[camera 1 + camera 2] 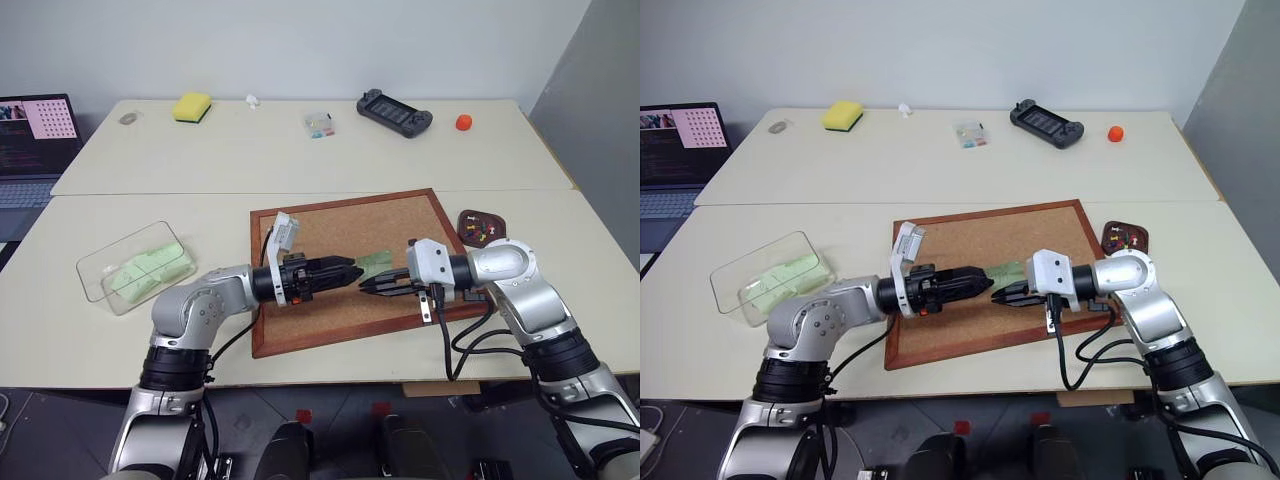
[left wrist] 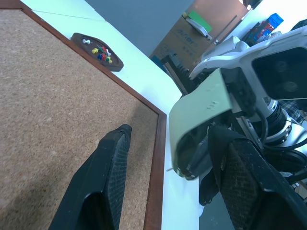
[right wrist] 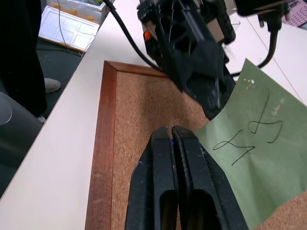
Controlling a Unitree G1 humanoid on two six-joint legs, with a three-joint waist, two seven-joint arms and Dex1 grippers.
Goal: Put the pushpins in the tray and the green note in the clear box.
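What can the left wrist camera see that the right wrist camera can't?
The left wrist view has the brown tray with the coloured pushpins lying in it, near the corner of the board. The right wrist view instead has the green note, with a pen scribble on it, over the board. Both views share the cork board with its brown frame and the pale table beside it.

note (image 3: 249, 143): pale green with a black pen scribble
board (image 1: 330, 235): tan speckled cork, red-brown frame
tray (image 1: 470, 222): dark brown, right of board
pins (image 1: 484, 234): red, yellow, white
sponge (image 1: 192, 106): yellow
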